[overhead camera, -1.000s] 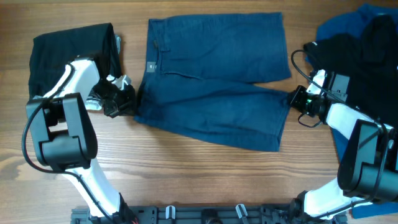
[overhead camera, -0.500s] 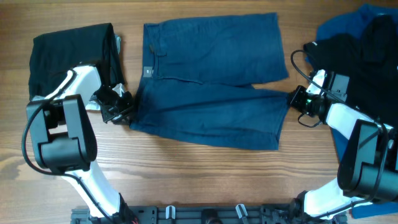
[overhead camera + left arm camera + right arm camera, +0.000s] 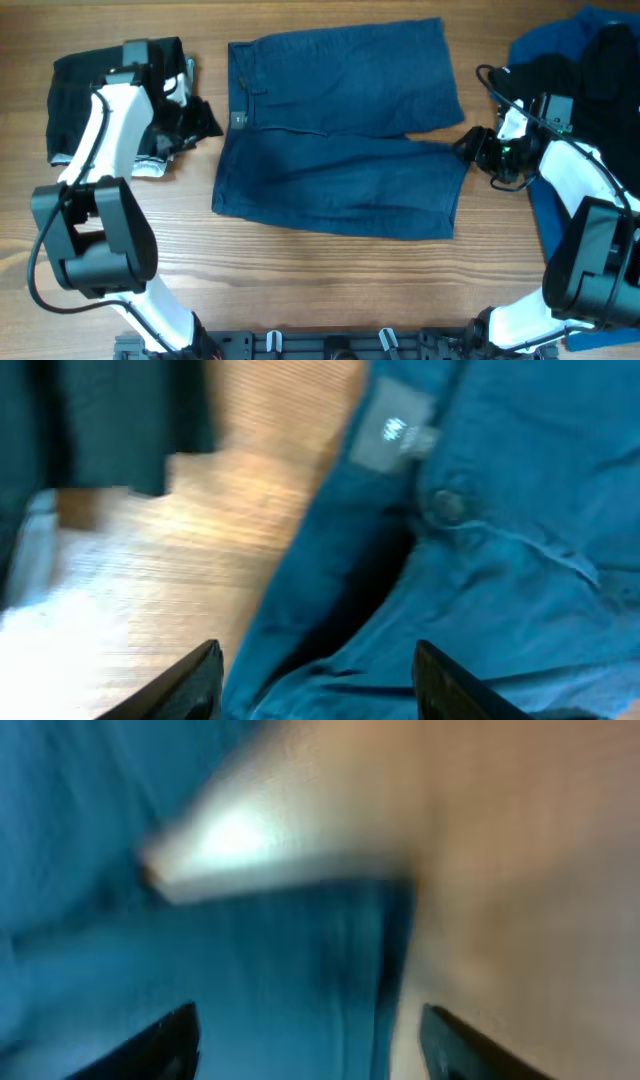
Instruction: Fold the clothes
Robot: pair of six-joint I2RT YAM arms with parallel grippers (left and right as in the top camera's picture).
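Looking down, I see the navy shorts (image 3: 340, 130) flat on the table (image 3: 300, 290), left gripper (image 3: 205, 120) beside the waistband, right gripper (image 3: 468, 148) at the leg hem, both jaws spread wide, gripping nothing.

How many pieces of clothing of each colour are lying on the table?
Navy shorts: 1
Black garments, left and right: 2
Bright blue garment: 1
Pale grey cloth, mostly hidden: 1
Total: 5

Legible text: none. One grey label (image 3: 392, 432) on the navy shorts (image 3: 520, 550) waistband; its white mark too blurred to read.
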